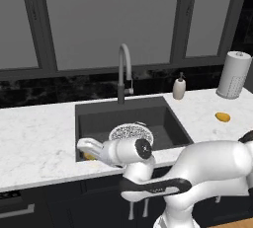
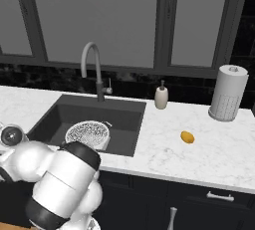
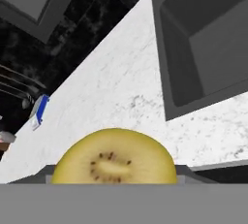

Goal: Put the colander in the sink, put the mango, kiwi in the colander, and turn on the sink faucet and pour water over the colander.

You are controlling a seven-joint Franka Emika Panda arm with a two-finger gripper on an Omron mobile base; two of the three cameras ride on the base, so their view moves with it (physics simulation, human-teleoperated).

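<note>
The white speckled colander (image 1: 131, 133) (image 2: 87, 133) sits on the floor of the dark sink (image 1: 163, 118) (image 2: 117, 117), near its front. My gripper (image 1: 85, 149) hangs at the sink's front left corner, shut on the kiwi (image 1: 89, 156). In the hand view the kiwi (image 3: 114, 159) sits close up, showing a pale yellow face with dark seeds and hiding the fingertips. On the counter right of the sink lies the orange-yellow mango (image 1: 223, 117) (image 2: 187, 137). The grey gooseneck faucet (image 1: 123, 69) (image 2: 92, 67) arches over the back of the sink, and no water is visible.
A cream soap bottle (image 1: 179, 88) (image 2: 161, 97) stands behind the sink's right corner. A paper towel roll (image 1: 233, 75) (image 2: 228, 92) is at the far right. Dark windows and a black backsplash close off the back. A small blue thing (image 3: 40, 110) lies on the left counter.
</note>
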